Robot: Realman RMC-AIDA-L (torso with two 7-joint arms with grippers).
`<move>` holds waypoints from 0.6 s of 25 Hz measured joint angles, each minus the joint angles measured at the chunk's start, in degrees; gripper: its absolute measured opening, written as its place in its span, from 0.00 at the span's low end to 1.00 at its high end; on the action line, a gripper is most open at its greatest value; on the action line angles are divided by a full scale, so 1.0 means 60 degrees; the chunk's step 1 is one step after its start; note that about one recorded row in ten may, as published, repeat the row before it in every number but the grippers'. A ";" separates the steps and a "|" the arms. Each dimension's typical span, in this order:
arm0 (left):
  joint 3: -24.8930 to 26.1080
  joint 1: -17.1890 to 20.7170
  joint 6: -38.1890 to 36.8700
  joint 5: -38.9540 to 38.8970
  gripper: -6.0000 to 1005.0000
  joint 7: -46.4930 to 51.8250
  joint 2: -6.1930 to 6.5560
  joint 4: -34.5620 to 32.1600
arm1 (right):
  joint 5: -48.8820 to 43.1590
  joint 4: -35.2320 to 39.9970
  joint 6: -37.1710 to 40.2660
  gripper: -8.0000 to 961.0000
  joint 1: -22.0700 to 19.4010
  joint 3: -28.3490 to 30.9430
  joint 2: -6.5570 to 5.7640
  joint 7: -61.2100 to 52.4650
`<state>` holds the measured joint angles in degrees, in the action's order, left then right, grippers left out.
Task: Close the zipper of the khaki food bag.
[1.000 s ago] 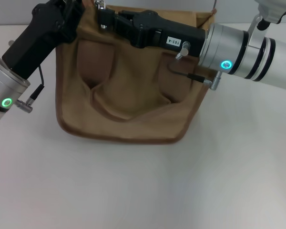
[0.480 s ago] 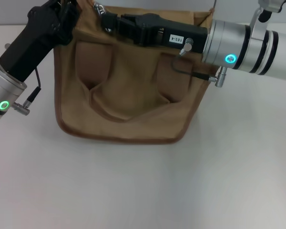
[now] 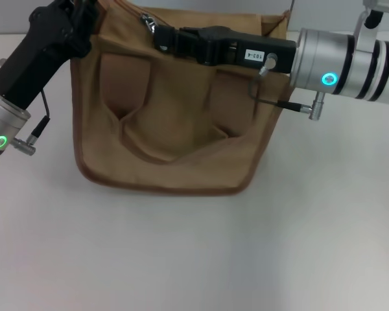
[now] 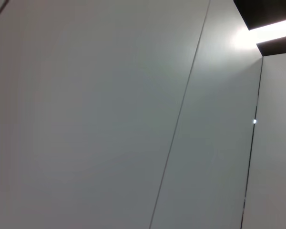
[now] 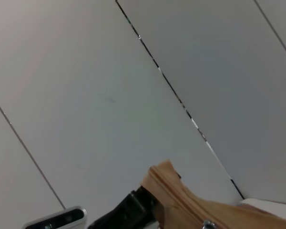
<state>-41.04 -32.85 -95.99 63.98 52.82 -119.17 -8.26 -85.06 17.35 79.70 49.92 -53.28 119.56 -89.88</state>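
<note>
Head view puts the khaki food bag (image 3: 172,123) at twelve o'clock; soft canvas, we judge. Our right gripper (image 3: 157,32) reaches the zipper pull (image 3: 147,21), our left gripper (image 3: 84,11) the corner; grips unreadable.

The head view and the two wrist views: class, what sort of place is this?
Probably a plain indoor robot test room: a bare white tabletop, pale panelled walls, and two black grippers, left and right, at a boxy tan canvas food bag.
</note>
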 joint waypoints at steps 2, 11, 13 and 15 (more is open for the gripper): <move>0.0047 0.0038 0.0001 0.0000 0.08 0.0000 0.0004 0.0000 | 0.0016 0.0034 0.0000 0.01 -0.0129 -0.0005 -0.0012 -0.0011; 0.0357 0.0210 0.0021 -0.0008 0.08 0.0008 0.0017 -0.0023 | 0.0056 0.0659 0.0159 0.01 -0.0912 0.0005 -0.0050 -0.0437; 0.0438 0.0258 0.0059 -0.0012 0.08 0.0008 0.0033 -0.0024 | 0.0058 0.0759 0.0294 0.01 -0.1114 0.0046 -0.0050 -0.0500; 0.0550 0.0333 0.0085 -0.0014 0.08 0.0014 0.0051 -0.0063 | 0.0063 0.0837 0.0574 0.01 -0.1361 0.0211 -0.0055 -0.0522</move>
<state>-37.74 -30.85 -95.48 63.90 52.90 -118.86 -8.64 -84.68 22.37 83.14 41.75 -52.02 119.23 -93.02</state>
